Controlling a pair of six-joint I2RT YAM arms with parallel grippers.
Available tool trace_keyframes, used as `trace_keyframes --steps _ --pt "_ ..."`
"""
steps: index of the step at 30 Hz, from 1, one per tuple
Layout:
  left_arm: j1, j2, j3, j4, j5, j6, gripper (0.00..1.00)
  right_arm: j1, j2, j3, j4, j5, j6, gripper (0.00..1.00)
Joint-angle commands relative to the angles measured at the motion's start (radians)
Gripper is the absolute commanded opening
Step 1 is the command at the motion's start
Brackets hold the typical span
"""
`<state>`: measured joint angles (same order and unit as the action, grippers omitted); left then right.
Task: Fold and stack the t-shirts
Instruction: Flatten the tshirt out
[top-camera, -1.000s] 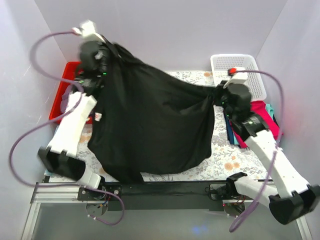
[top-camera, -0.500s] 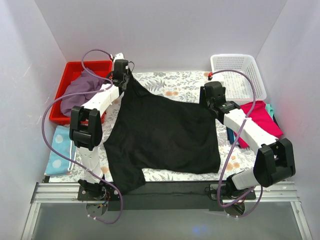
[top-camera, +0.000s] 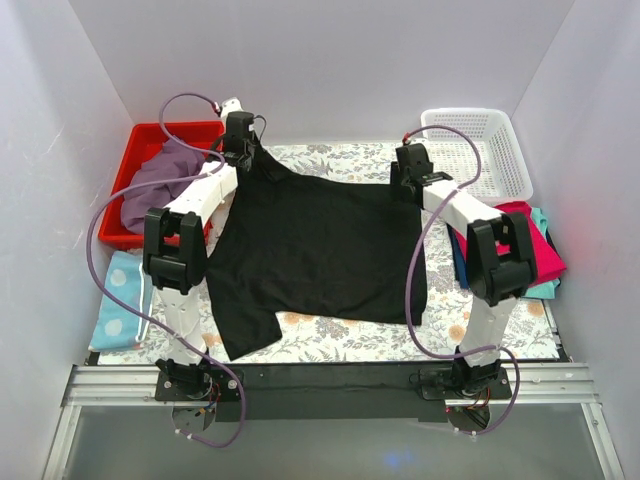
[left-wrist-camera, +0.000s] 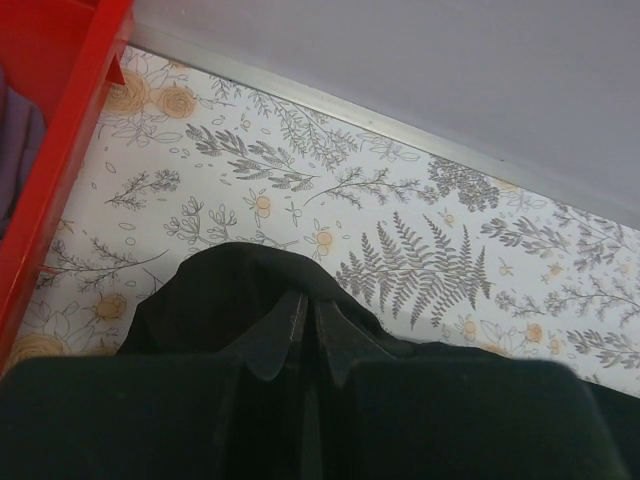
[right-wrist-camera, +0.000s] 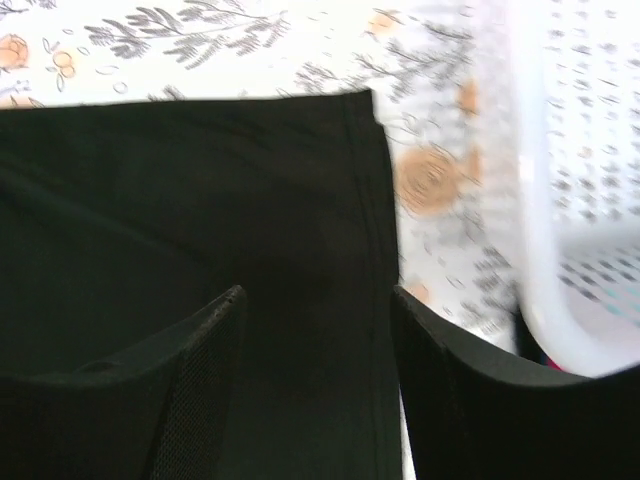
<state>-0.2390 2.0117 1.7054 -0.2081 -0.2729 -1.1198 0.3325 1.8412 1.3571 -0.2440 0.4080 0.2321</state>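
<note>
Floral-print desk (top-camera: 340, 160), plain pale walls (top-camera: 320, 60) around; black t-shirt (top-camera: 320, 250) spread flat across its middle. At 11 o'clock the left pincer (left-wrist-camera: 308, 308) is pinched on the shirt's edge; right pincer (right-wrist-camera: 318, 300) gapes wide over the 1 o'clock corner.

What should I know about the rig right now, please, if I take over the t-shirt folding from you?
Left gripper: shut on the black t-shirt at its far left corner.
Right gripper: open over the shirt's far right corner, holding nothing.
The black t-shirt lies spread on the table, unfolded. The purple t-shirt is in the red bin. The pink t-shirt, teal t-shirt and dark blue t-shirt are piled at the right.
Done: black shirt laid out.
Left: fold it, then fold the purple one and stack.
</note>
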Motion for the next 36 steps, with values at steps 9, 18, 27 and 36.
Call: trace_keyframes --steps 9,18,27,36 --pt "0.058 0.188 0.207 -0.093 0.001 -0.011 0.00 0.002 0.200 0.166 -0.084 -0.219 0.036 0.62" --pt "0.093 0.332 0.427 -0.128 0.069 -0.028 0.00 0.000 0.317 0.237 -0.147 -0.222 0.039 0.61" --pt "0.106 0.322 0.405 -0.142 0.130 -0.034 0.00 0.005 0.323 0.355 -0.198 -0.152 0.065 0.56" --pt "0.107 0.314 0.384 -0.155 0.166 -0.037 0.00 -0.001 0.435 0.623 -0.254 -0.037 0.044 0.58"
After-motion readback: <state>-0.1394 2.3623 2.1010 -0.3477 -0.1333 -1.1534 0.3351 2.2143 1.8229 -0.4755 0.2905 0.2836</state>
